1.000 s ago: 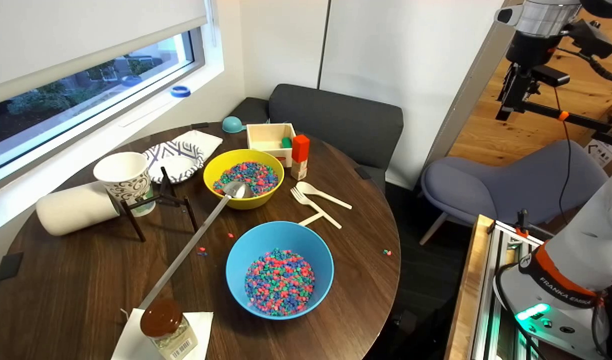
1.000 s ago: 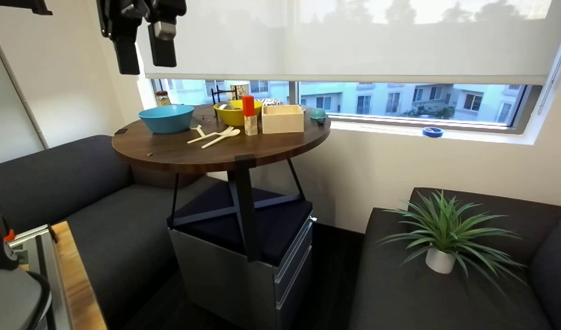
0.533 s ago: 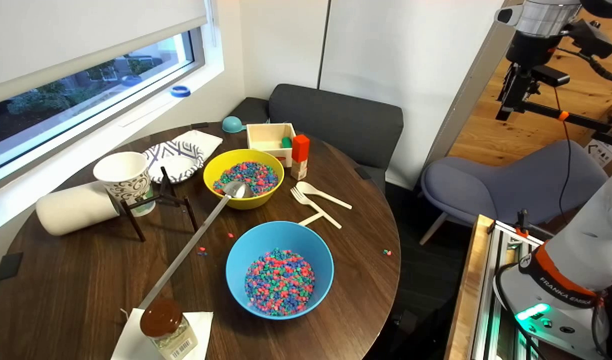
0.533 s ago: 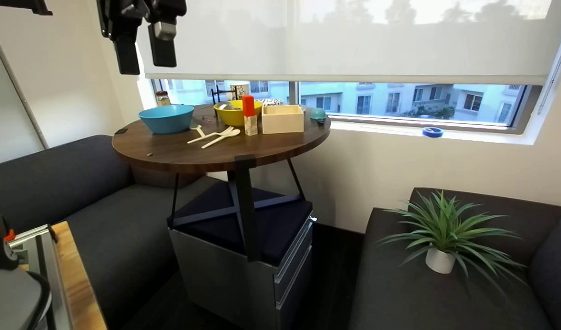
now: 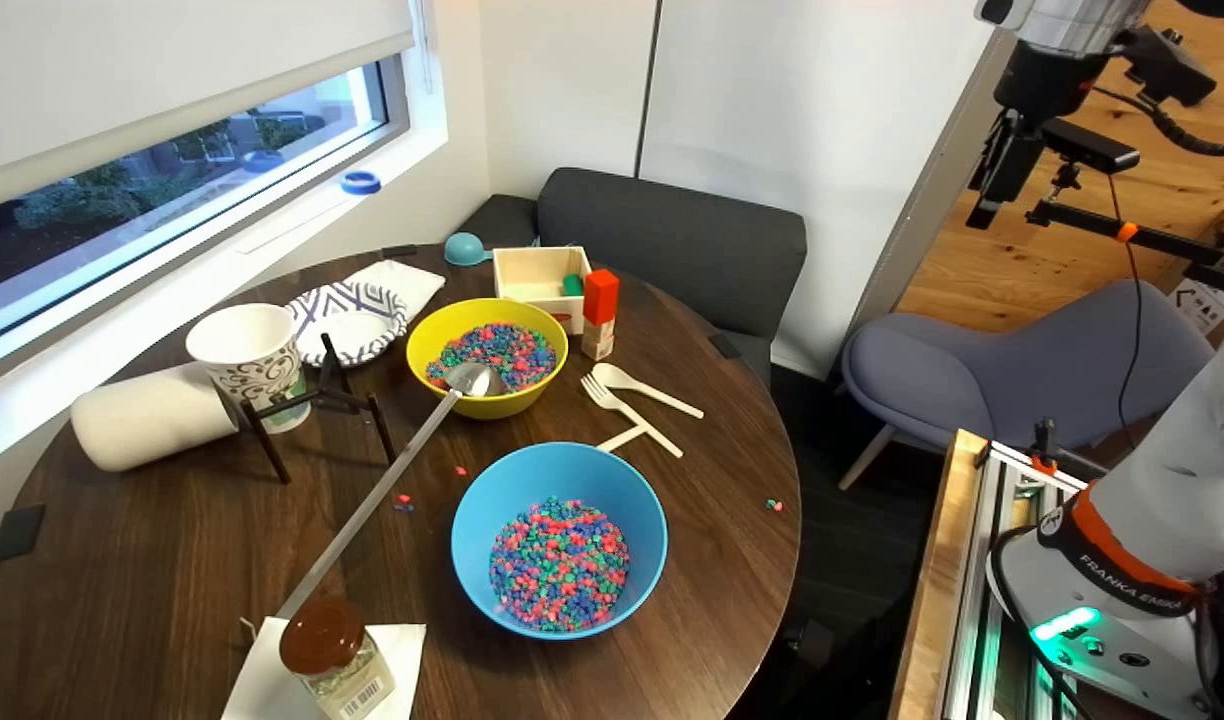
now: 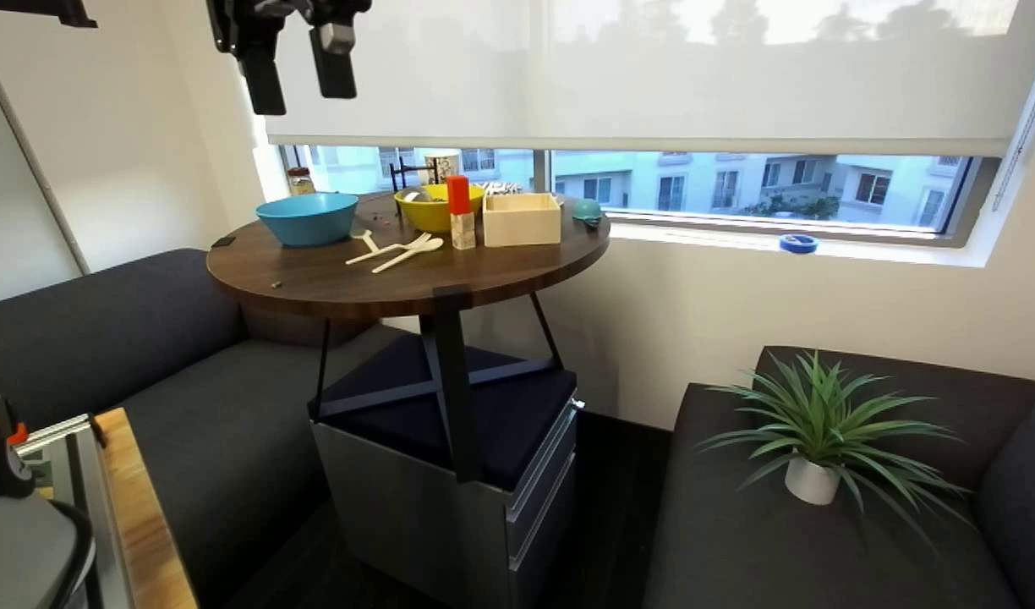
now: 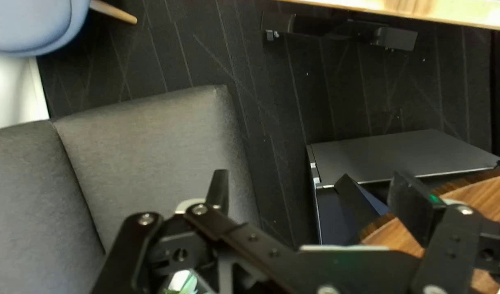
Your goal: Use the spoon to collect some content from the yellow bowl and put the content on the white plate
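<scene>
"How was the claw (image 6: 304,103)?"

"It hung spread wide, holding nothing, well apart from the worktop (image 5: 717,585)."

"And the spoon (image 5: 644,388)?"

"In an exterior view it lay right of the yellow bowl (image 5: 517,403), just beside the fork (image 5: 641,421)."

"Where was the content (image 5: 502,350)?"

"In that yellow bowl. The white plate (image 5: 350,332) sat to the bowl's left, the blue bowl (image 5: 562,470) on the near side."

The white arm (image 5: 1197,440) has blunt black fingers (image 6: 336,76).
</scene>
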### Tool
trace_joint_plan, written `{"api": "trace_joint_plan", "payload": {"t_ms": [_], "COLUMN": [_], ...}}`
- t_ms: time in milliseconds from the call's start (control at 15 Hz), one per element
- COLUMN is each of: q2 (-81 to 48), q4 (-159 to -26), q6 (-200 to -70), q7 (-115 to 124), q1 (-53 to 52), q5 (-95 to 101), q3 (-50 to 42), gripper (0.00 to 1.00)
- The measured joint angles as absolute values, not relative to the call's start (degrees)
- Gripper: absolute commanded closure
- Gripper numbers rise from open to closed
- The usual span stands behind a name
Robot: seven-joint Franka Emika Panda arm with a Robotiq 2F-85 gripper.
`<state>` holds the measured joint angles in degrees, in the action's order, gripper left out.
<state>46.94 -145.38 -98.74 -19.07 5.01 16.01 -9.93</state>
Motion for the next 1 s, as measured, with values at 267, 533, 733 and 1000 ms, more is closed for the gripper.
{"api": "trace_joint_plan", "payload": {"t_ms": [267,533,733,1000], "q2": [41.6,33.8,28.0,20.4], "q4": [-141.7,-139.7,-138.9,-137.8], "q6": [-99.3,-100.1,-103.6,-110.5], "q7": [-15.8,-6.8,-4.0,0.2], "q1": [-2.1,-3.5,-4.0,-4.4], "q5": [9.1,8.3,8.2,8.4], "q3": [-5.1,0.9,3.2,6.5], "gripper": [0.00,0.00,0.00,0.00]}}
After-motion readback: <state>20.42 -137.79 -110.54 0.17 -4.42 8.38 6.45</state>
